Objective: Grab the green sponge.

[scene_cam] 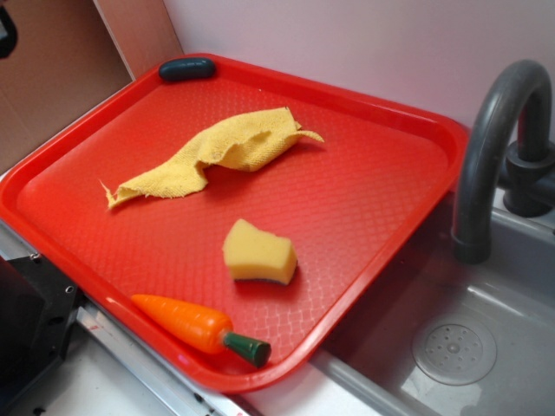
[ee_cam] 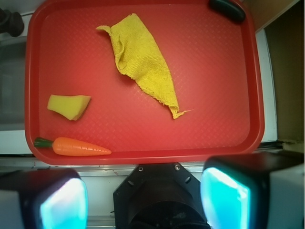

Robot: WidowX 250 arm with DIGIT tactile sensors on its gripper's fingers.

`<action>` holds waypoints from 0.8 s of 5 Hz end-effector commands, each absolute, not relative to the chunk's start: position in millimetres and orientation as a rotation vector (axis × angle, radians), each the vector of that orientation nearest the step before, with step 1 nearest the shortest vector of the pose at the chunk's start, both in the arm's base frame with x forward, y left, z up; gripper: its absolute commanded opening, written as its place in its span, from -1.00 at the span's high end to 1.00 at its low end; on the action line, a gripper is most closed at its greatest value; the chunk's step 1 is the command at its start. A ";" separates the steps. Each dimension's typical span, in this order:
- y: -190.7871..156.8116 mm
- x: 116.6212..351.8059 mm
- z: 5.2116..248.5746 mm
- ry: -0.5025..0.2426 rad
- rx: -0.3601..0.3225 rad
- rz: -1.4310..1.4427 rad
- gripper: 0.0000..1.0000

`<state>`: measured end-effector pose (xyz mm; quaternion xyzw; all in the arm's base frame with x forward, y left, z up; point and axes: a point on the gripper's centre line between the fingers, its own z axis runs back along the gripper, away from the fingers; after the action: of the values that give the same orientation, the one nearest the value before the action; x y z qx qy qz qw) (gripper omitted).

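Red plastic tray point(scene_cam: 364, 217) with a raised rim and a fine diamond-patterned floor fills most of the exterior view, sitting on a pale counter beside a grey sink point(scene_cam: 486, 347). Four things lie inside the tray.

Toward the near side, a little right of centre, lies the green sponge point(scene_cam: 259, 252): a small thick yellow foam block with wavy sides, its thin dark scouring layer showing only along the bottom edge. It rests flat on the tray floor, touching nothing else.

Just nearer than the sponge, along the near rim, lies an orange toy carrot point(scene_cam: 186, 322) with a dark green stem end pointing right. It is close to the sponge but apart from it.

Across the middle of the tray, a thin yellow textured cloth point(scene_cam: 217, 152) lies crumpled and stretched out, running from near left to far right. It is well apart from the sponge.

In the far left corner, a small dark green pill-shaped object point(scene_cam: 186, 68) rests against the rim.

To the right of the tray, a curved grey faucet point(scene_cam: 499, 139) arches over the sink, whose basin holds only a round drain point(scene_cam: 454, 348).

The wrist view looks down on the whole tray from above. The gripper point(ee_cam: 143, 200) hovers high over the counter edge outside the tray, its two fingers point(ee_cam: 62, 200) spread wide apart, released and holding nothing.
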<state>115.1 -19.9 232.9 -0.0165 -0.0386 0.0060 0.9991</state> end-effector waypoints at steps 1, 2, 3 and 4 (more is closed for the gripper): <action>-19.9 115.1 232.9 -0.077 -0.033 0.012 -1.00; -40.2 155.2 213.6 -0.131 0.031 -0.240 -1.00; -59.5 176.5 200.8 -0.149 0.056 -0.491 -1.00; -92.6 187.4 182.7 -0.168 0.002 -0.738 -1.00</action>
<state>190.4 -87.4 174.4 -0.0026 -0.0674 -0.3629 0.9294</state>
